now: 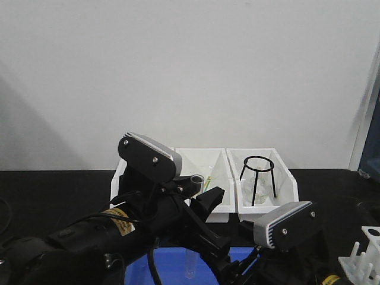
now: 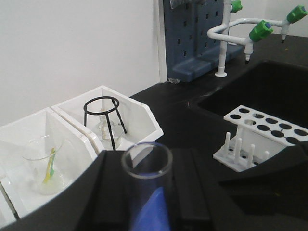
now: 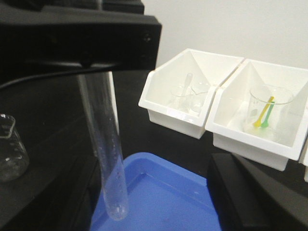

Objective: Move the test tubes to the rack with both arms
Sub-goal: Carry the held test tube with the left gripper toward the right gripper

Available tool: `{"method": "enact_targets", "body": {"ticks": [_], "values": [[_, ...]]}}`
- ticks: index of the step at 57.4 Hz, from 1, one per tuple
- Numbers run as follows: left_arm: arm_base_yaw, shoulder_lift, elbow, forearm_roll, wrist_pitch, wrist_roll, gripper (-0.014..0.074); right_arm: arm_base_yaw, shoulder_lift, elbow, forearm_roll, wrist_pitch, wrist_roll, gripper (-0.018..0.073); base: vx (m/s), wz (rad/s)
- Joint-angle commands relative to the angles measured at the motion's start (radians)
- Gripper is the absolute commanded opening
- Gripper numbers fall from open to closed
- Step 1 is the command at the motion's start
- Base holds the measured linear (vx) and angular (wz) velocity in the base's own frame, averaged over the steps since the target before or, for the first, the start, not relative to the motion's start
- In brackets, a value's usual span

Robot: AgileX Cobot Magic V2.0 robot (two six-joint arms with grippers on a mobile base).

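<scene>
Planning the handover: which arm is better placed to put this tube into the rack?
Probably right. The rack stands at the robot's right, and the open right gripper is close to the test tube that the left gripper holds.

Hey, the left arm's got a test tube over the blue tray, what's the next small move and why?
Probably ease the right gripper, jaws open, sideways until they flank the test tube. The left gripper holds it roughly upright above the blue tray, and the rack stands to the robot's right, so a handover seems likely.
</scene>
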Motion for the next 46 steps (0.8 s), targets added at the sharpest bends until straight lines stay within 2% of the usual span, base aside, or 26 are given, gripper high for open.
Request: {"method": "enact_targets", "body": {"ticks": [1, 10, 19, 46], "values": [[-0.006, -0.033, -0.039, 0.006, -0.099, -0.020, -0.0022, 0.000, -0.022, -0.035, -0.020, -0.100, 0.026, 0.0531, 0.00, 0.00], [-0.006, -0.032, -0.039, 0.004, -0.118, -0.033, -0.0022, 0.000, -0.022, -0.035, -0.118, -0.115, 0.108, 0.0531, 0.00, 0.00], [-0.008, -0.016, -0.039, 0.004, -0.119, -0.091, -0.0022, 0.000, -0.020, -0.035, -0.226, -0.176, 0.164, 0.0531, 0.00, 0.00], [-0.064, -0.015, -0.039, 0.005, -0.080, -0.091, -0.0022, 0.000, 0.021, -0.035, -0.239, -0.247, 0.174, 0.0530, 0.00, 0.00]]}}
